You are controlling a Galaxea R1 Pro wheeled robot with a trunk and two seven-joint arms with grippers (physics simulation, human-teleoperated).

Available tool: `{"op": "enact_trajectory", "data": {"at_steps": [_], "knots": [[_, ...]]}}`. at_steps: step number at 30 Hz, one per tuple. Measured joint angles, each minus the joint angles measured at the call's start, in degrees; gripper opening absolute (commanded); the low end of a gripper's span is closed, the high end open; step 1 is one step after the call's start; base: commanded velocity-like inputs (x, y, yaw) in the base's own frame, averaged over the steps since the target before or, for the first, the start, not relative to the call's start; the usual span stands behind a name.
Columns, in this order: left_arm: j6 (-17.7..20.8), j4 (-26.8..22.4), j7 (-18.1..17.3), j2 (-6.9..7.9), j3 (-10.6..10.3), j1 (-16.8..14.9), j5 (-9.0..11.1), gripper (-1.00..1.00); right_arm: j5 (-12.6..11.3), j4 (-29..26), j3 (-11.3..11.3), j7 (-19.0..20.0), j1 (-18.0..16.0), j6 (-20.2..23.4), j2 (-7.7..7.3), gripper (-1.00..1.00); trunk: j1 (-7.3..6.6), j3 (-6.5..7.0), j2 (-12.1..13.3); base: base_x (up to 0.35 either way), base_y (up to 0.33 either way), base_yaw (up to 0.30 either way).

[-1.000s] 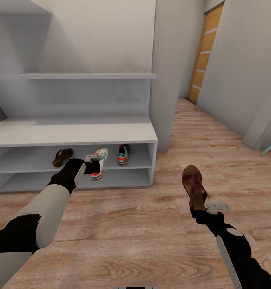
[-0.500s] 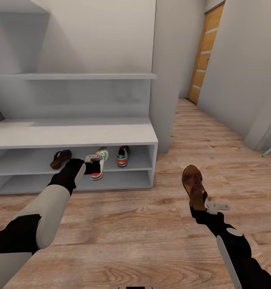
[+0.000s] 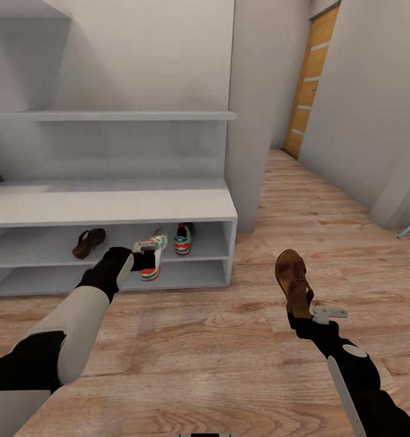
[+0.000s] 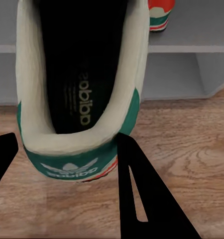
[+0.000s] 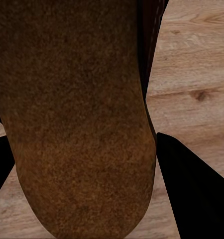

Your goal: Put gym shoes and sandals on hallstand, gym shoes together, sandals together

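Hallstand [image 3: 108,206] upper slot holding sandal [image 3: 87,242], gym shoe [image 3: 183,238]

The hallstand's [image 3: 111,205] upper shelf slot lay partly taken: a sandal [image 3: 87,241] at its left, a gym shoe [image 3: 184,237] toward its right, open shelf between and beyond them. The lower slot stood bare. Wide corridor floor [image 3: 217,340] lay open in front, bounded by a pale wall pillar [image 3: 250,115] beside the unit.
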Motion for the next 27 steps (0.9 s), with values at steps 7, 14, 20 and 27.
{"op": "enact_trajectory", "data": {"at_steps": [7,14,20,27], "knots": [[0.01,-0.01,0.03,0.00,0.07,0.42,-0.04,-1.00,0.00,0.02,0.00,0.00,0.00,0.00,0.00,-1.00,0.00,0.00,0.00,0.000,0.000,0.000],[-0.07,-0.01,0.04,0.04,0.24,0.44,-0.04,-1.00,0.00,0.01,0.00,0.00,0.00,0.00,0.00,-1.00,-0.02,0.00,0.00,0.072,0.000,0.000],[-0.07,-0.01,0.07,0.03,0.31,0.44,-0.06,-1.00,-0.01,0.05,0.00,0.01,0.00,0.00,0.00,-1.00,-0.01,0.00,0.00,0.168,0.000,0.000],[-0.16,-0.01,0.08,0.02,0.30,0.44,-0.04,-1.00,0.00,0.05,0.00,0.00,0.00,0.00,0.00,-1.00,-0.03,0.00,0.00,0.151,0.000,0.000]]}}
